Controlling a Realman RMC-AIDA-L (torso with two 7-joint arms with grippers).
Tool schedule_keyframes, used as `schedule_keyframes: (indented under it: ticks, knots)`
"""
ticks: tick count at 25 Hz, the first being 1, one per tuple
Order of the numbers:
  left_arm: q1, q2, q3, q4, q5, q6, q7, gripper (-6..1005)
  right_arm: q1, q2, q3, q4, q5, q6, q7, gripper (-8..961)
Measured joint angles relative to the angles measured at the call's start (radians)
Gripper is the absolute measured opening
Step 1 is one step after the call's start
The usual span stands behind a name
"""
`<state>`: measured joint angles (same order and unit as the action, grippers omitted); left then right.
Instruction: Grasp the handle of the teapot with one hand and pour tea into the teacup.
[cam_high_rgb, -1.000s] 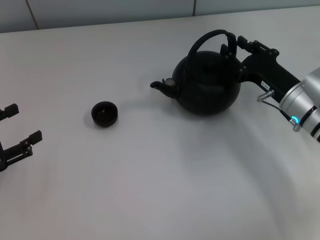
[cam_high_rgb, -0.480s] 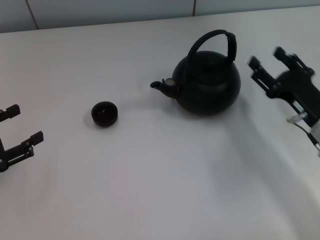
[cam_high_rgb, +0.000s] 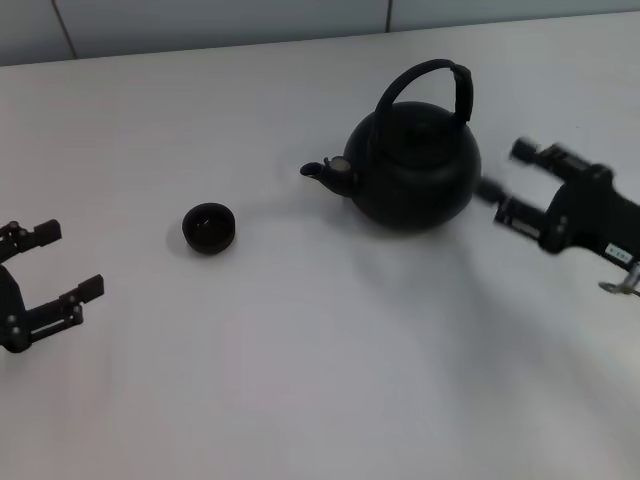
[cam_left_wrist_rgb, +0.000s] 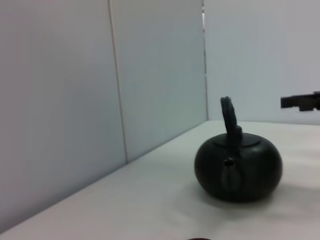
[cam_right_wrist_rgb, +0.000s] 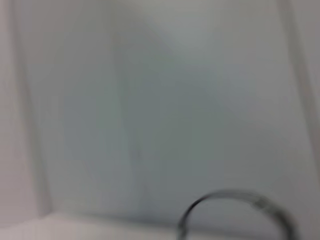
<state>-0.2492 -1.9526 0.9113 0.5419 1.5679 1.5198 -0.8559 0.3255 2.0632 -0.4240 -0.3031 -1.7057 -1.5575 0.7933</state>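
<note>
Head view. The teapot (cam_high_rgb: 415, 172) stands upright on the white surface (cam_high_rgb: 300, 380), toward the far right, its short spout pointing left. The handle (cam_high_rgb: 432, 84) arches over the lid, thicker along its right side, and nothing touches it. The teacup (cam_high_rgb: 209, 227) sits on the surface well to the left of the teapot and a little nearer, apart from the spout.

My right gripper (cam_high_rgb: 508, 182) hangs just right of the teapot, beside its body and below the top of the handle. Its two fingers (cam_high_rgb: 520, 215) are spread wide with a clear gap between them and hold nothing; their tips are blurred, so whether one of them brushes the pot's side is hard to say, though they appear to stand just clear of it.

My left gripper (cam_high_rgb: 68, 262) is at the near left edge, well apart from the teacup. Its fingers (cam_high_rgb: 80, 292) are likewise spread wide and empty.

Left wrist view. The teapot (cam_left_wrist_rgb: 238, 169) is seen spout-on, resting on the surface with the handle (cam_left_wrist_rgb: 229, 116) edge-on above the lid. One dark fingertip of my right gripper shows at the far side, level with the top of the handle and apart from it. A pale panelled wall (cam_left_wrist_rgb: 100, 90) rises behind the surface.

Right wrist view. Only a blurred arc of the handle (cam_right_wrist_rgb: 235, 196) shows against the wall.
</note>
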Motion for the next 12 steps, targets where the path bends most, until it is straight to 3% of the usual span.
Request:
schedule_keyframes:
  ticks: [3,8,12]
  knots:
    - [-0.007,0.003,0.0,0.001,0.013,0.004,-0.013,785,0.023,-0.037,-0.049,-0.123,-0.157,-0.036,0.156,707]
    - [-0.058,0.03,0.003,0.021,0.098,0.028,-0.117,785,0.118,-0.101,-0.06,-0.18,-0.387,-0.083,0.29,705]
    - [-0.086,0.036,0.001,0.066,0.168,0.031,-0.185,785,0.193,-0.124,-0.062,-0.216,-0.475,-0.105,0.324,704]
